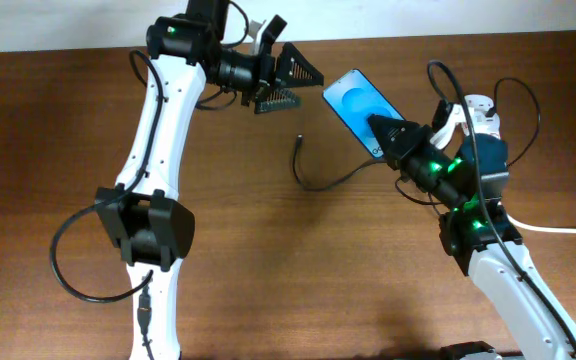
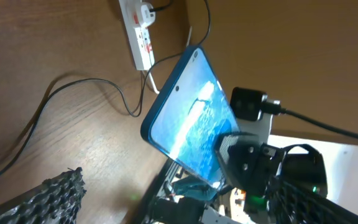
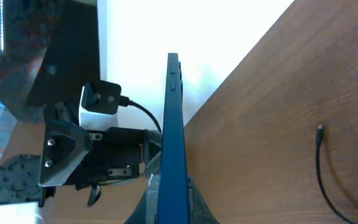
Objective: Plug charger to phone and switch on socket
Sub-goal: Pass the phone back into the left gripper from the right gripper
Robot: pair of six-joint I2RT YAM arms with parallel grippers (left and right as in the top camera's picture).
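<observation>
Overhead: right end effector [image 1: 380, 130] grasps the phone [image 1: 353, 98] raised for plugging; left end effector [image 1: 286, 85] released, charger [image 1: 299, 143] lying on tabletop [image 1: 268, 260].

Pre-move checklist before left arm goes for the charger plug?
1. Phone secured in right gripper: ok, clamped, held tilted.
2. Left gripper free: ok, open and empty.
3. Charger plug accessible: ok, lying loose on the table, nothing on it.
4. Plug seated in phone: not ok, apart.
5. Phone port facing the plug: cannot tell.
6. Socket switched on: cannot tell.
</observation>
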